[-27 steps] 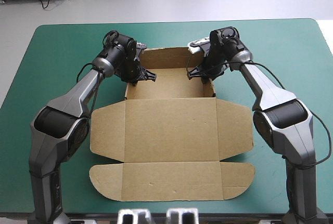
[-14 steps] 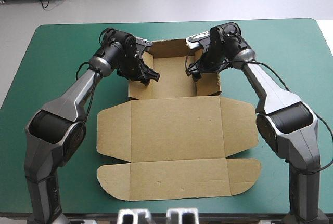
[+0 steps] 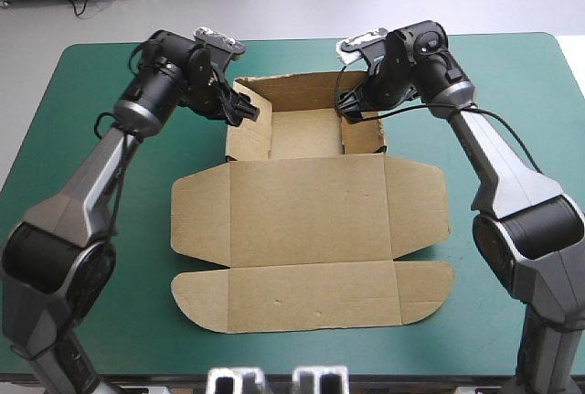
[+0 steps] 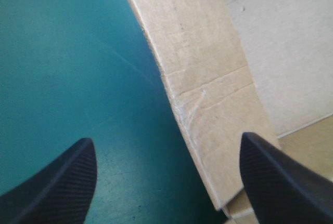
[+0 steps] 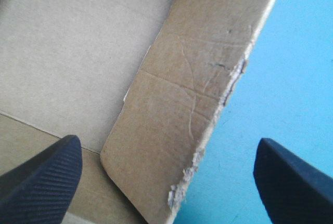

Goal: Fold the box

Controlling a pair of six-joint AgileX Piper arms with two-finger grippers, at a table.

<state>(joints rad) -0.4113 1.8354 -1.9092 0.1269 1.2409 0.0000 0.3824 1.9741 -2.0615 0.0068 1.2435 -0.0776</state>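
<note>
The brown box [image 3: 306,220] lies in the middle of the table, its lid and flaps flat toward the near edge. At its far end the tray [image 3: 306,133] has its walls raised. My left gripper [image 3: 243,109] hangs open over the tray's left wall [image 3: 247,136]. In the left wrist view that wall [image 4: 208,94] runs between the spread fingers [image 4: 67,182], untouched. My right gripper [image 3: 350,109] is open above the right wall [image 3: 364,136]. The right wrist view shows that wall's ragged-edged flap [image 5: 182,109] between its fingers [image 5: 41,177], apart from both.
Teal-green cover [image 3: 91,138] stretches to both sides of the box. The table's far edge [image 3: 302,40] runs a little behind the tray's back wall. The lid's rounded flaps [image 3: 196,298] reach toward the near edge.
Both grippers have opened and let go of the tray's side walls, then lifted and drawn outward. The walls stand by themselves, and the box has slid slightly to the right.
</note>
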